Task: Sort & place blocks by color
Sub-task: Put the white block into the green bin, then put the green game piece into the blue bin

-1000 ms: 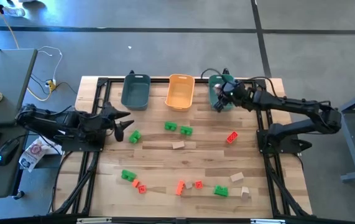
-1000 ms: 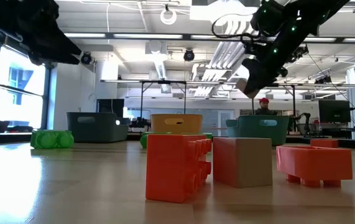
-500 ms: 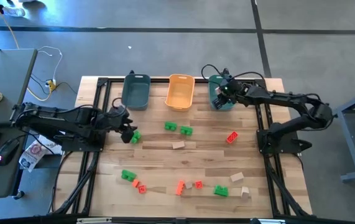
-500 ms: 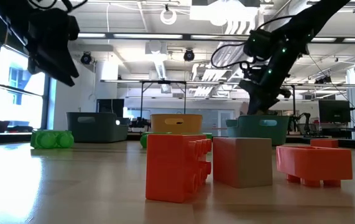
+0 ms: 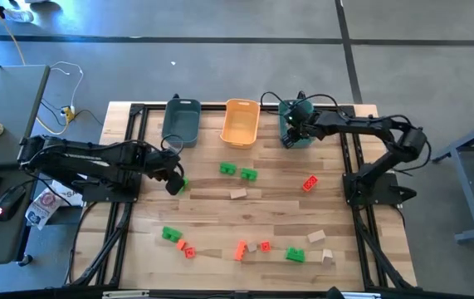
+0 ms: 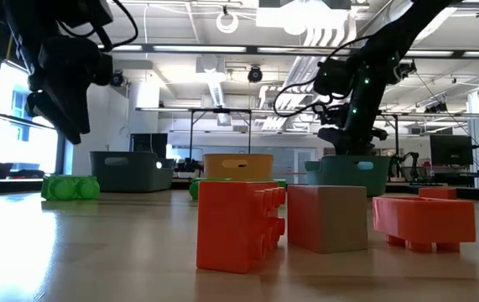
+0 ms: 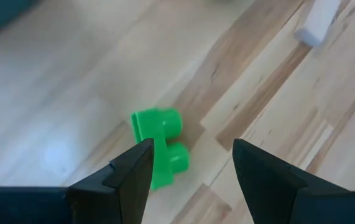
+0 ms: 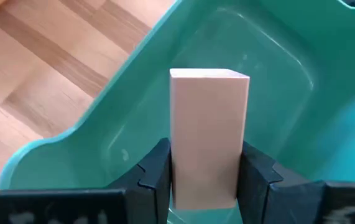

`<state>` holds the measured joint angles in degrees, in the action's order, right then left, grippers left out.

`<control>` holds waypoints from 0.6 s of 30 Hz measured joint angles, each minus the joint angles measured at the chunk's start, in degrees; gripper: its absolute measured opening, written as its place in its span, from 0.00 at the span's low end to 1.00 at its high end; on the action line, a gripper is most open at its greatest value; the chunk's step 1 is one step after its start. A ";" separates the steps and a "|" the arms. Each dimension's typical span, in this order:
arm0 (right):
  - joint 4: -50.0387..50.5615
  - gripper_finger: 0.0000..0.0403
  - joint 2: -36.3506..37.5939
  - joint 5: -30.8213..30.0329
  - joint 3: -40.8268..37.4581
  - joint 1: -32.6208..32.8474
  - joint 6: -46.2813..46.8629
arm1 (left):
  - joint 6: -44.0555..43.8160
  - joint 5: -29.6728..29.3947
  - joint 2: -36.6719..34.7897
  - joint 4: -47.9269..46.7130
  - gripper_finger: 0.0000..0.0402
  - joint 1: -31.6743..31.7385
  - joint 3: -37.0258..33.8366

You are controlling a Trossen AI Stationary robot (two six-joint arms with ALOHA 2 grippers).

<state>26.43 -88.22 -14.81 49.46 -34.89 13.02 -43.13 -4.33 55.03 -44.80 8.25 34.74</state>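
Note:
My right gripper is shut on a pale tan wooden block over the inside of the teal bin, at the table's far right. My left gripper is open and points down just above a bright green block that lies flat on the table. One finger covers part of that block. In the low view the left gripper hangs clear of the green block. Other green, red-orange and tan blocks lie scattered on the wood. My right gripper pinches the tan block between its two fingers, which are on two opposite long sides. The fingers come from above, slanting down into the bin. The block sticks out past the fingertips and is lifted clear of the bin floor.
A dark teal bin and an orange bin stand along the far edge beside the teal one. Green blocks, a red one and a tan one lie mid-table. Several more lie near the near edge.
My left gripper has moved toward the table's near edge and down, tipping from level to pointing down over the green block. My right gripper, holding the tan block, has swung slightly left and dropped until it is inside the teal bin's rim.

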 joint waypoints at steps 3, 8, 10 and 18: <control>1.74 0.27 -1.14 -0.02 1.80 0.00 0.00 | -1.67 1.02 1.97 -1.52 0.51 0.00 0.00; 2.79 0.34 -2.10 0.01 3.31 0.00 -0.01 | -2.86 1.15 5.06 -1.97 0.51 0.00 0.00; 2.81 0.39 -2.10 0.00 3.40 0.00 0.00 | -3.22 1.12 6.16 -1.75 0.51 0.00 0.02; 2.96 0.49 -2.10 -0.22 3.42 0.00 -0.01 | -3.22 1.03 10.09 -1.71 0.51 -0.02 0.02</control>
<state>29.39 -90.32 -15.03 52.88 -34.89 13.00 -46.35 -3.30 65.13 -46.50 8.23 34.76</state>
